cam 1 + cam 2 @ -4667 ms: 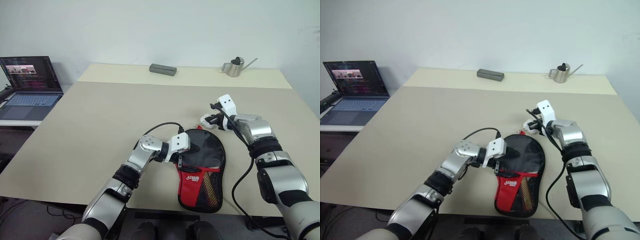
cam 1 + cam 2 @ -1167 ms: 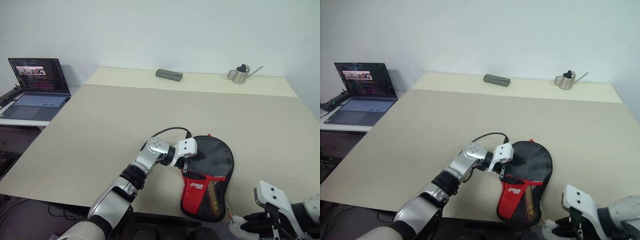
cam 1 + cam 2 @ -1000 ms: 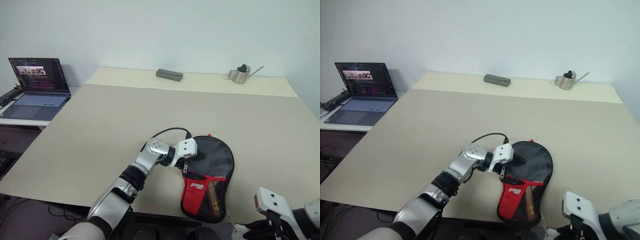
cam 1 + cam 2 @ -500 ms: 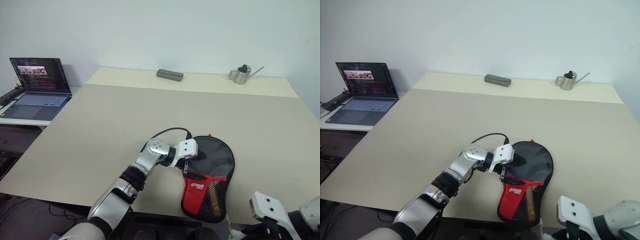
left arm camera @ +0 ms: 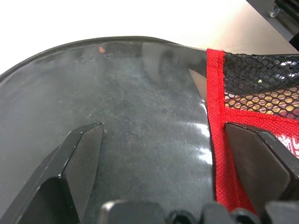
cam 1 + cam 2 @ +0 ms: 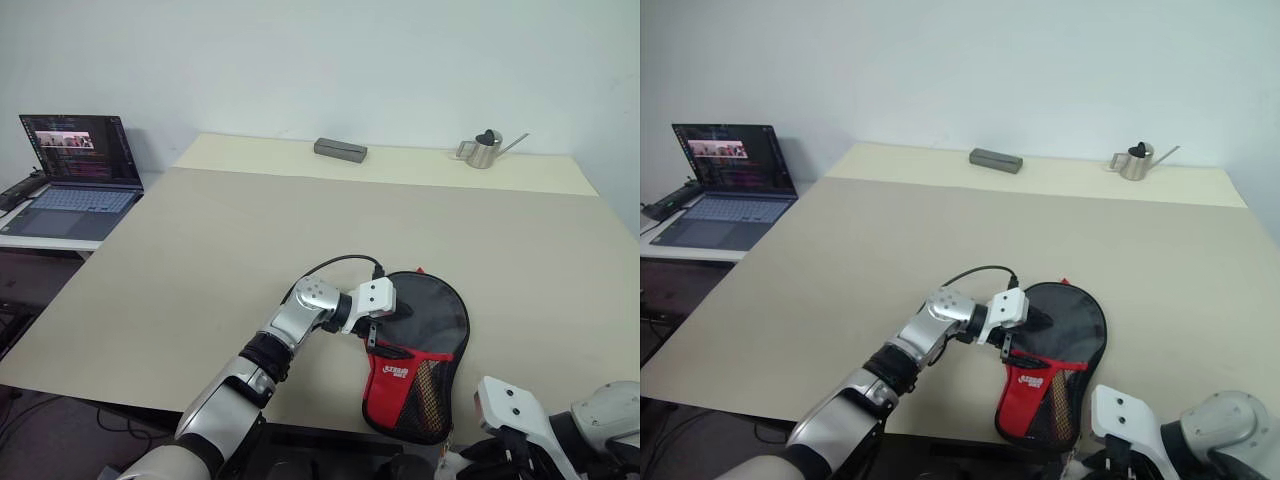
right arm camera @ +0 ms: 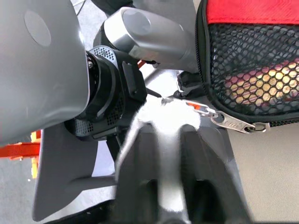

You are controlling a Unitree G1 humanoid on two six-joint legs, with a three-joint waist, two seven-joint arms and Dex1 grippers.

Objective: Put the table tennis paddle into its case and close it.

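The case (image 6: 432,318) lies flat near the table's front edge, black head away from me and red mesh end toward me. Through the mesh (image 7: 252,79) shows the tan and red handle of the paddle (image 5: 275,99), which is inside the case. My left gripper (image 6: 390,328) rests on the case's left side, open, one fingertip (image 5: 86,144) on the black head and the other by the red seam. My right gripper (image 7: 162,128) hangs below the table edge, just off the case's lower end. The white pom-pom (image 7: 161,109) sits at it, linked to the zip pull (image 7: 231,123).
An open laptop (image 6: 70,165) stands on a side table at the left. A grey box (image 6: 340,149) and a small metal watering can (image 6: 482,148) sit at the far edge of the beige table (image 6: 230,230).
My right arm has slid left along the table's front edge, toward the case's lower end. The left gripper and the case have stayed put.
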